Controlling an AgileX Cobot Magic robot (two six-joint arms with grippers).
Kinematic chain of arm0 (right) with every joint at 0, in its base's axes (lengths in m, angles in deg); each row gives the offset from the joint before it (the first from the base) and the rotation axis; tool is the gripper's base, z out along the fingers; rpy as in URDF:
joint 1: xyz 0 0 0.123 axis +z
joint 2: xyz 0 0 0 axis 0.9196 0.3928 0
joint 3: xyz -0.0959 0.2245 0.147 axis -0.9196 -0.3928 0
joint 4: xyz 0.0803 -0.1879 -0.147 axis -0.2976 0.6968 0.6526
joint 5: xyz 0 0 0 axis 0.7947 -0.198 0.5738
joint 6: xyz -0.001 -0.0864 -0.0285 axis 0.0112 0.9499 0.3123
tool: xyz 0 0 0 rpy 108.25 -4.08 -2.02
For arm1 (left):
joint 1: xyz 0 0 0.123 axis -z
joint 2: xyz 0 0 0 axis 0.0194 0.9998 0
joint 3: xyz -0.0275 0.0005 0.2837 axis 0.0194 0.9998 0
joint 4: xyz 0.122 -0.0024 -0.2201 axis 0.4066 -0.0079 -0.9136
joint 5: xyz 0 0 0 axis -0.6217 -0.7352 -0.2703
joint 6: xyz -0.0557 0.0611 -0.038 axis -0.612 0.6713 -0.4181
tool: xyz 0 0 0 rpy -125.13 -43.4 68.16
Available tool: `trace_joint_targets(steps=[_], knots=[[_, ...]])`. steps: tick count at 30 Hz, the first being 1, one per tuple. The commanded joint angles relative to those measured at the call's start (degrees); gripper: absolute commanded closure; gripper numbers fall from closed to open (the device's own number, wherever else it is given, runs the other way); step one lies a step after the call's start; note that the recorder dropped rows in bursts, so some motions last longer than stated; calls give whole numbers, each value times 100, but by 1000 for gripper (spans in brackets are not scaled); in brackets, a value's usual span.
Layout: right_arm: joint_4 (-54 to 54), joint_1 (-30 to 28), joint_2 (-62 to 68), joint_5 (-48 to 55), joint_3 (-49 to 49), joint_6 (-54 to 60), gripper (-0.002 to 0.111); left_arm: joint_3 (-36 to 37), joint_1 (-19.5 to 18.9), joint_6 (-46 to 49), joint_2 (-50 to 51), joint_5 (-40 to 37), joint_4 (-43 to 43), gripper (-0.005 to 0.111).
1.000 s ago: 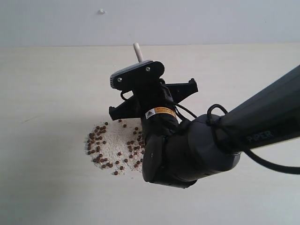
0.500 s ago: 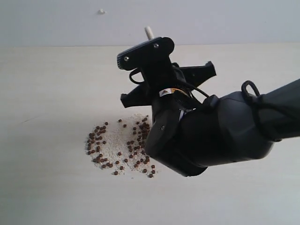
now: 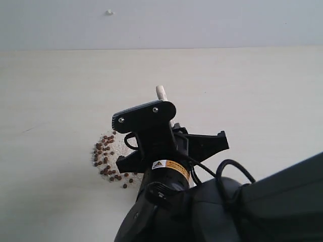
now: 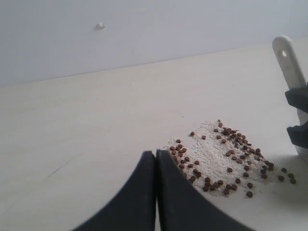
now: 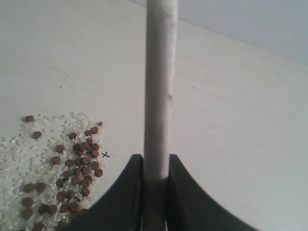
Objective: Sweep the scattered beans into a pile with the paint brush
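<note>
The paint brush handle runs straight out from between the fingers of my right gripper, which is shut on it. Its bristles and ferrule are hidden. In the left wrist view the handle's end, with its hole, sticks up beside the right gripper's black fingers. The beans lie scattered over a patch of pale crumbs, left of the brush in the exterior view. My left gripper is shut and empty, well above the table.
The pale tabletop meets a light wall at the back. A small white speck sits on that wall. My bulky right arm fills the lower right of the exterior view and covers part of the bean patch.
The right arm with the brush first swung up and away, then came back down toward the camera. It now hides the right part of the bean patch.
</note>
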Motion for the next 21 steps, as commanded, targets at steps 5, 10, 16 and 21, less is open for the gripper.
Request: trace_joint_targets(steps=[5,10,16,21], knots=[[114,22,428,432,652,-823,108,22,23,17,-20,1,2,107],[152,22,580,190,1334,-771,108,22,23,17,-20,1,2,107],[347,141,453,-597,1359,-202,108,22,23,17,-20,1,2,107],[1055,186,253,-514,1359,547,108,22,23,17,-20,1,2,107]])
